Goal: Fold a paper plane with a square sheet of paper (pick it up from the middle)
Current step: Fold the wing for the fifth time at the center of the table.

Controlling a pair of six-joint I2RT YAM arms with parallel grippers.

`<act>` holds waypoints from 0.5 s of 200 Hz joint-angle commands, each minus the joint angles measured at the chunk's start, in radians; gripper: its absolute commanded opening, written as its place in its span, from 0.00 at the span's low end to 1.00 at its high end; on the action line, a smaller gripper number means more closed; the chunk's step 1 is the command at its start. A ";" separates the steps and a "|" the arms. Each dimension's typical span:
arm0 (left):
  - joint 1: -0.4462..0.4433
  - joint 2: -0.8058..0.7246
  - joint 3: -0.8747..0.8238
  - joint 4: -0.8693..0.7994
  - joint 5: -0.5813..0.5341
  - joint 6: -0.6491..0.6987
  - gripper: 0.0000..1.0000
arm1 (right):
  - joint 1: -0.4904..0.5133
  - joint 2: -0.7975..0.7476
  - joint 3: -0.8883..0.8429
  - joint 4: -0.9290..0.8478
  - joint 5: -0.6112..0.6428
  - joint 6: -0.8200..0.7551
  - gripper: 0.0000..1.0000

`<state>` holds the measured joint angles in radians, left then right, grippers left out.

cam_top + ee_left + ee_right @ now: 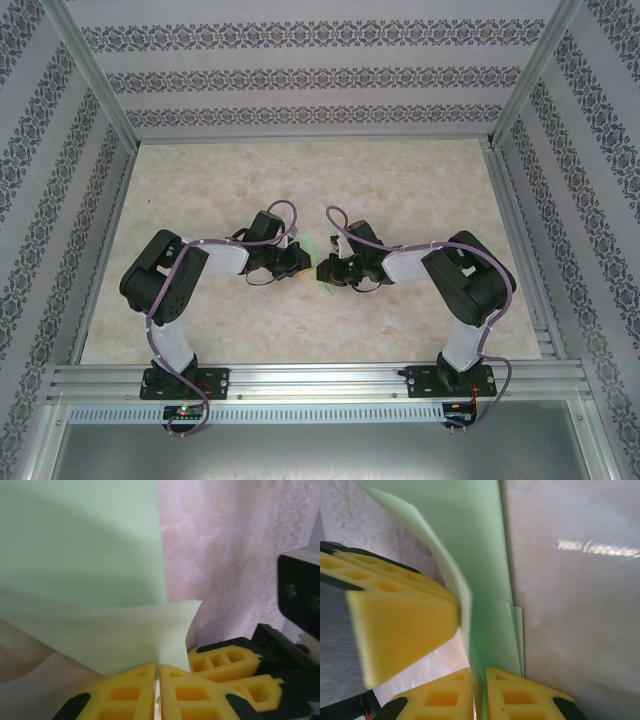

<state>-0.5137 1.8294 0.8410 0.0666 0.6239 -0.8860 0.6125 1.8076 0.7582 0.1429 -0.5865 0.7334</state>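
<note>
Mid-surface, both arms are reaching inward toward each other over the pale marbled surface. The thin, pale mint-green square sheet of paper lies on the surface with a flap lifted, caught between the two end effectors; from the top camera you see only a sliver of green in the gap between them. The left end effector is closed, its yellow padded tips pinching the sheet's near edge. The right end effector is part open around the paper, which rises from its tips as a narrow strip. Layered edges show just above those tips, so the sheet looks already partly folded, though you cannot tell how many folds. It is not yet a dart. The relation that matters is that the sheet's long axis runs forward out of each set of tips, away from the wrists. The end effectors face one another left to right, their tips just beside each other near the middle of the paper's length. Neither arm is nearer, since both are at it. From the right wrist, the upper layer bows over the left end effector's fingers, slack rather than taut. The next move likely turns on one side letting go or sliding along that axis. Watch that curl, because a pull across the axis could crumple or tear the sheet.
</note>
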 commanded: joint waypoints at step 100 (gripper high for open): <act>-0.012 0.043 0.028 -0.059 -0.028 0.048 0.10 | -0.016 -0.064 -0.060 -0.098 -0.007 0.008 0.17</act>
<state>-0.5137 1.8484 0.8543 0.0441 0.6209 -0.8669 0.6060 1.7672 0.7292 0.1047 -0.5999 0.7391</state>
